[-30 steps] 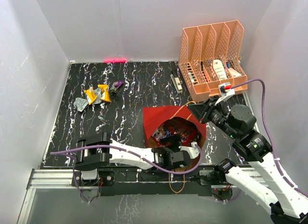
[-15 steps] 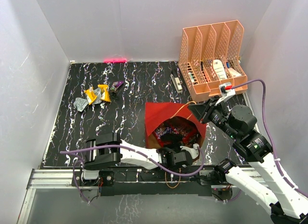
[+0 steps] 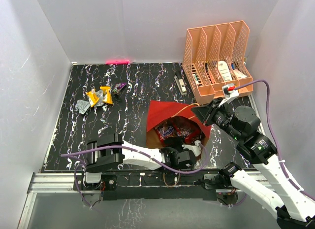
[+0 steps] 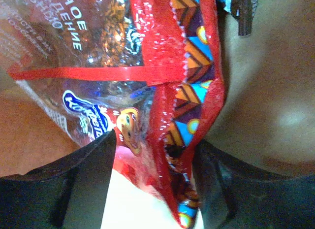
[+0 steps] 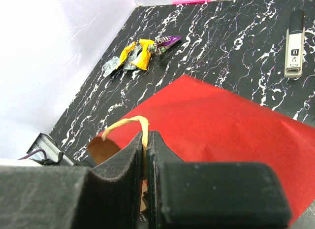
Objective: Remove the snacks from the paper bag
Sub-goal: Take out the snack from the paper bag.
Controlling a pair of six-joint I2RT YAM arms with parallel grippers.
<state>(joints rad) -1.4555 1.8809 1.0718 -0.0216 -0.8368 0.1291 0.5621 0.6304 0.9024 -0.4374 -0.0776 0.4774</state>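
Red paper dominates the top external view: the paper bag (image 3: 167, 113) stands near the middle of the tabletop's (image 3: 133, 91) near edge, with its mouth open toward that edge. We see a red glossy bag (image 3: 169, 131) with blue-white print inside that mouth. The left gripper (image 3: 189, 148) reaches into the bag from the near edge; its fingertips are hidden here. The right gripper (image 3: 202, 111) meets the bag's rim on the side toward the right edge, where a thin cord handle (image 3: 189, 109) runs to it. Small packets (image 3: 100, 97), yellow, silver-grey and purple, lie toward the far left corner, well apart from the bag. An orange rack (image 3: 216, 51) stands in the far right corner, and a grey stick-shaped item (image 3: 180, 84) lies near it.

From the left wrist, we see the left gripper (image 4: 156, 179) closing on the red glossy bag (image 4: 167, 76), one dark finger on each side of the crinkled film and sealed edge, against brown kraft.

From the right wrist, we see the right gripper (image 5: 146, 155) clamped on the cord handle (image 5: 129, 122), its jaws nearly together with the cord between them. The paper bag (image 5: 221, 115) spreads beyond. The small packets (image 5: 140, 51) and the grey stick-shaped item (image 5: 294, 44) lie farther off.
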